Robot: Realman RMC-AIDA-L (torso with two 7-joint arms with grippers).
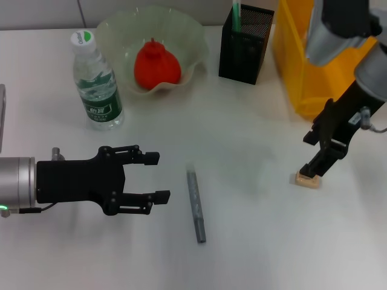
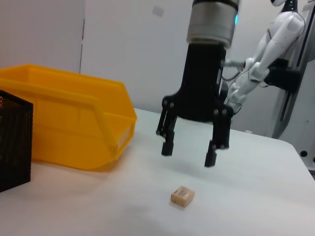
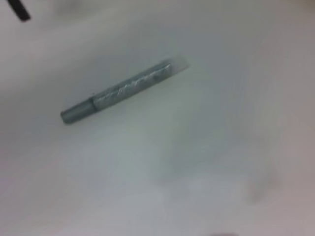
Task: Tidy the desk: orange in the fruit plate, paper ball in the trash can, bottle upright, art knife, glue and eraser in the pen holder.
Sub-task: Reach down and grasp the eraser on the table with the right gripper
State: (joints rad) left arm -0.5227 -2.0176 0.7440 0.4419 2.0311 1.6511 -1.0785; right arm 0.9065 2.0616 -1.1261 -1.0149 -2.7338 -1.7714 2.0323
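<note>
From where I stand the white counter [image 1: 254, 241] is half tidied: the big bright yellow rectangular plastic trash can [image 1: 302, 66] sits at the far right, and I cannot see from here whether any paper ball lies in it. The translucent pale-green fruit plate with its wavy rim [image 1: 115, 30] already holds the lumpy red-orange orange [image 1: 157, 63], and the clear plastic water bottle with the dark green label [image 1: 97, 81] stands upright just beside it. The black square wire-mesh pen holder [image 1: 245, 45] carries the slender light-green glue stick [image 1: 236, 17] poking out of its top. The step in hand looks like the eraser: the right hand [image 2: 189, 150] hangs directly over it, fingers spread and released, pointing down, with clear air under the tips. Its next move, I judge, calls for a straight descent and a gentle pinch on a very small target. The left hand [image 1: 154, 176] hovers low at the near left, also released, aimed toward the slim grey metallic art knife [image 1: 196, 205] lying flat mid-counter. The tiny tan-beige eraser block [image 2: 182, 195] rests on the counter near the bin.
</note>
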